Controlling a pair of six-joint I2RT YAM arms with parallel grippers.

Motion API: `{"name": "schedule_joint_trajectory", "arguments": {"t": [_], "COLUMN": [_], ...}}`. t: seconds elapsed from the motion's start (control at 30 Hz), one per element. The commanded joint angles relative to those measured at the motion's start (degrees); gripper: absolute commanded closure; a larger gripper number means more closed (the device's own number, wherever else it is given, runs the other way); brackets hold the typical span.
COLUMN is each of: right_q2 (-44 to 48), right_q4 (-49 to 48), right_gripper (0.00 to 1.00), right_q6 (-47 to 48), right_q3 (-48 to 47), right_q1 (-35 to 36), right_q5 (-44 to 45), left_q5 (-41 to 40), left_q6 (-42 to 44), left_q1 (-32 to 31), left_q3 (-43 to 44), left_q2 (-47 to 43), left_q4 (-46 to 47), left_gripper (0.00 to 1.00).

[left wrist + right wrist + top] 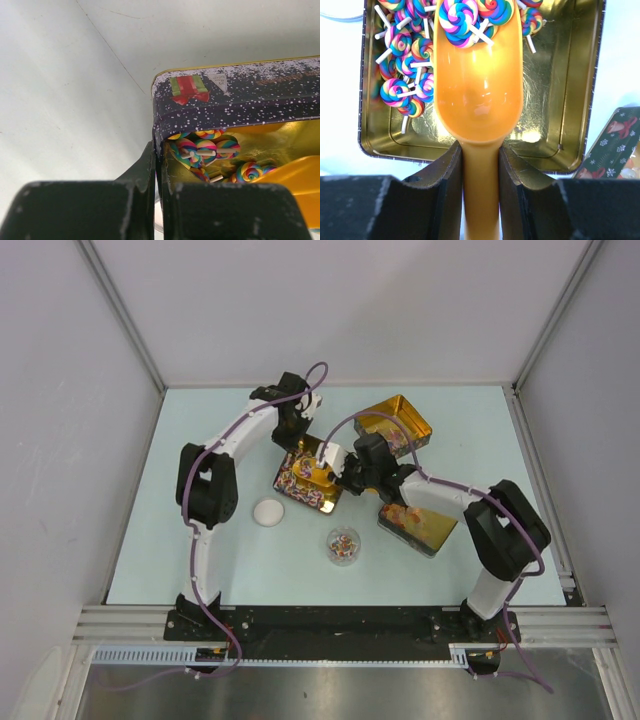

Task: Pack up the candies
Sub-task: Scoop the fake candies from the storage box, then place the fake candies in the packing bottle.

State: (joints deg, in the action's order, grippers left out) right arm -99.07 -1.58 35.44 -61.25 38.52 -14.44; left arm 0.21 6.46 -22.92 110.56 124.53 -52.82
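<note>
Top: gold square metal tin (320, 492) mid-table, nearer far edge; rainbow swirl lollipop candies (293, 478) inside.
Left wrist: your left gripper (156, 165) clamped on tin wall.
Right wrist: your right gripper (480, 160) clenched on orange plastic scoop (479, 100); few candies at scoop tip, over tin.

Left arm (205, 485) and right arm (440, 493) angled inward, jaws clamped

In the centre tin (312, 498), the scoop (479, 95) fills the middle and candies (405, 70) the left; its right floor lies bare. Back tin (418, 420), right tin (435, 527), cup (343, 545) and disc (268, 512) crowd around; the table (190, 420) lies open at left.
</note>
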Motion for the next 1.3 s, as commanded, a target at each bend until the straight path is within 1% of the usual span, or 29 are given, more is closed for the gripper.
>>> {"name": "schedule_joint_trajectory", "arguments": {"t": [0.0, 0.13, 0.17, 0.27, 0.3, 0.4, 0.57, 0.63, 0.77, 0.93, 1.07, 1.17, 1.27], "right_q2": [4.1, 8.0, 10.1, 14.2, 16.9, 21.0, 25.6, 27.7, 30.5, 33.1, 34.5, 34.9, 35.1], "right_q4": [0.2, 1.2, 3.8, 6.7, 9.1, 15.1, 28.1, 31.5, 38.4, 43.3, 47.2, 48.3, 49.6], "right_gripper": [1.00, 1.00, 1.00, 1.00, 1.00, 1.00, 1.00, 1.00, 1.00, 1.00, 1.00, 1.00, 1.00], "right_q6": [-0.5, 0.3, 0.4, 0.8, 1.3, 2.8, 6.9, 8.6, 10.4, 11.6, 12.5, 12.6, 13.2], "right_q3": [1.0, 2.6, 2.9, 3.2, 3.2, 3.2, 3.2, 3.2, 3.2, 3.2, 3.2, 3.2, 3.2], "right_q1": [-1.3, -1.8, -1.9, -2.2, -2.4, -2.4, -2.3, -2.1, -1.2, 0.1, 3.1, 6.1, 7.9], "right_q5": [-1.8, -3.7, -3.9, -5.4, -6.3, -7.1, -7.2, -7.0, -3.9, -1.0, 5.2, 10.8, 14.2], "left_q5": [-0.1, -2.0, -2.0, -2.1, -2.1, -2.1, -2.1, -2.1, -2.4, -2.8, -2.8, -2.8, -2.9], "left_q6": [-0.2, -0.3, -0.2, -0.2, -0.3, -0.2, -0.2, -0.2, -0.1, 0.0, 0.0, 0.0, 0.0], "left_q1": [0.2, 0.2, 0.3, 0.4, 0.4, 0.4, 0.4, 0.4, 0.3, 0.4, 0.4, 0.4, 0.4], "left_q3": [0.8, 0.4, 0.4, 0.4, 0.4, 0.5, 0.8, 0.7, 0.6, 0.2, -0.1, 0.1, 0.0], "left_q2": [-1.7, -1.8, -1.9, -2.0, -2.0, -1.8, -1.4, -1.4, -1.7, -2.4, -2.5, -2.5, -2.6], "left_q4": [-0.2, -0.1, -0.1, -0.1, -0.1, -0.1, -0.3, -0.3, -0.2, 0.1, 0.2, 0.2, 0.1], "left_gripper": [1.00, 0.99, 1.00, 1.00, 1.00, 1.00, 1.00, 1.00, 1.00, 1.00, 1.00, 1.00, 1.00]}}
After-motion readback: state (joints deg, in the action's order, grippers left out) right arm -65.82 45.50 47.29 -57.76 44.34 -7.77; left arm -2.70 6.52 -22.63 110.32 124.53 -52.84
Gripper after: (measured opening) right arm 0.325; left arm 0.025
